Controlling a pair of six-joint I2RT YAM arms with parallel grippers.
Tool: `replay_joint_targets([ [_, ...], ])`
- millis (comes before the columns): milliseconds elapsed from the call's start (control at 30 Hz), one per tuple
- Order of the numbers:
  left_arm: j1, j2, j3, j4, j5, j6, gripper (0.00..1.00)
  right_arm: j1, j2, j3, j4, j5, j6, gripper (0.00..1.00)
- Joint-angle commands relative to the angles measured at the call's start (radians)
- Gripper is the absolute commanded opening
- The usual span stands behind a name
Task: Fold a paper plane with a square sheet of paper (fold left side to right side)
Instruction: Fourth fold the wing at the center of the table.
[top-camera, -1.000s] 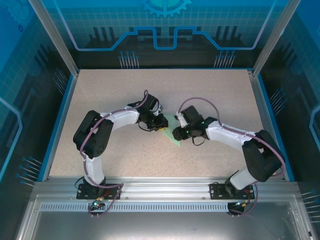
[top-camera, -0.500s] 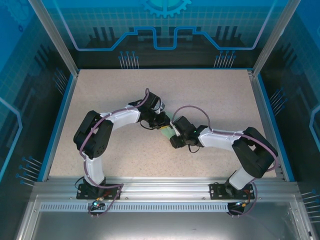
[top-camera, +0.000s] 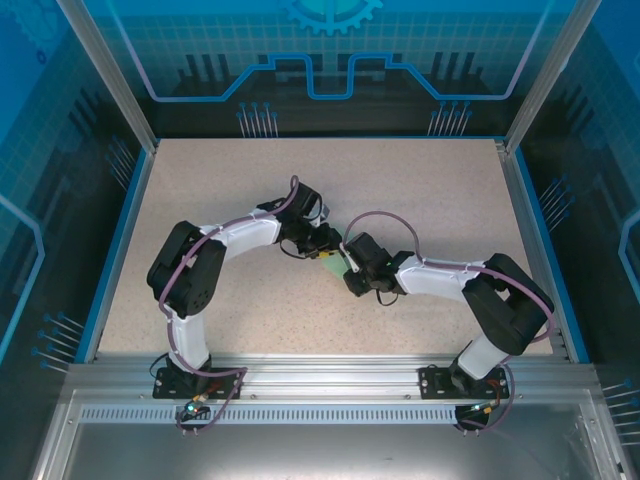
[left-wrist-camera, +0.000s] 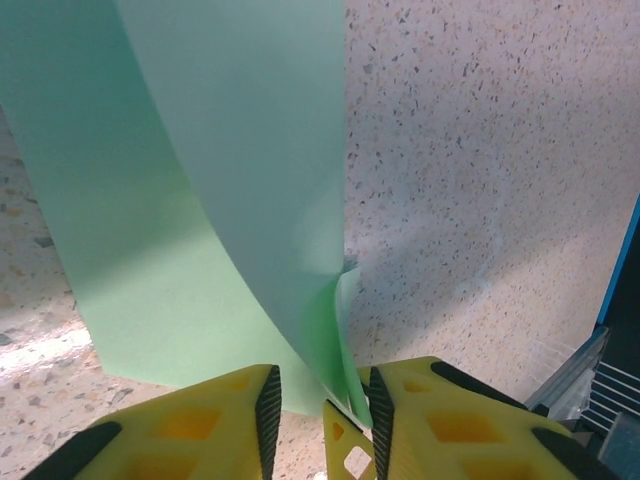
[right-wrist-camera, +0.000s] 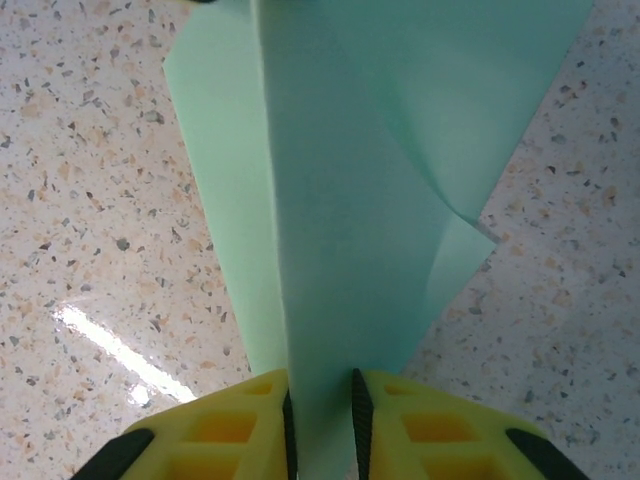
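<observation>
Pale mint-green paper (right-wrist-camera: 340, 200), yellow fingers (right-wrist-camera: 220, 425) edged black, beige speckled worktop (right-wrist-camera: 90, 150), white-and-black arms (top-camera: 245, 235), blue grid-patterned walls (top-camera: 330, 50), silver rail (top-camera: 320, 372)

My left pincer (top-camera: 322, 248) and right pincer (top-camera: 345, 266) meet at a thin pale mint-green paper sheet (top-camera: 331, 263) on the speckled beige tabletop (top-camera: 200, 180)

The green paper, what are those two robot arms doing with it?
They are folding it, as a step toward a paper plane. The green paper is partly lifted off the speckled table in the middle, curling up instead of lying flat. The right gripper has a raised band of it between its closing yellow fingers. The left gripper has an edge of the paper between its fingers too, but a gap shows there, so its hold is unclear. No plane shape yet.
</observation>
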Motion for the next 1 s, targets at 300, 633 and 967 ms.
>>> replay_joint_targets([
  [300, 0.069, -0.096, 0.031, -0.077, -0.006, 0.044, 0.62, 0.018, 0.052, 0.002, 0.01, -0.026, -0.006, 0.15],
  [633, 0.132, -0.188, -0.068, -0.042, -0.006, 0.036, 0.62, -0.001, 0.03, -0.022, 0.033, -0.102, -0.009, 0.1],
  [967, 0.079, -0.189, -0.262, 0.121, 0.045, -0.035, 0.44, -0.107, 0.014, -0.067, 0.089, -0.296, 0.017, 0.08],
])
